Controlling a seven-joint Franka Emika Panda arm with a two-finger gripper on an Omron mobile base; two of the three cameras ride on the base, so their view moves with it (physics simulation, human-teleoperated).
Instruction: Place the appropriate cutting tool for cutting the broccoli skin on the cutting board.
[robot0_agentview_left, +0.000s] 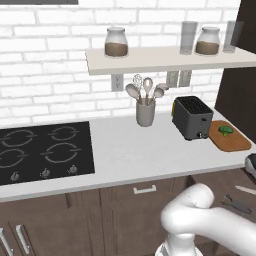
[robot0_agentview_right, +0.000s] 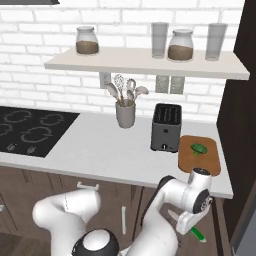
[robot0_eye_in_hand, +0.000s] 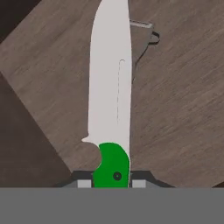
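Wood-grain drawer floor is lying under my claw (robot0_eye_in_hand: 112, 183), which is gripping the cutting tool (robot0_eye_in_hand: 110, 100) by its green handle; next I'm needing to lift toward the cutting board (robot0_agentview_right: 200, 156) on the bench above.
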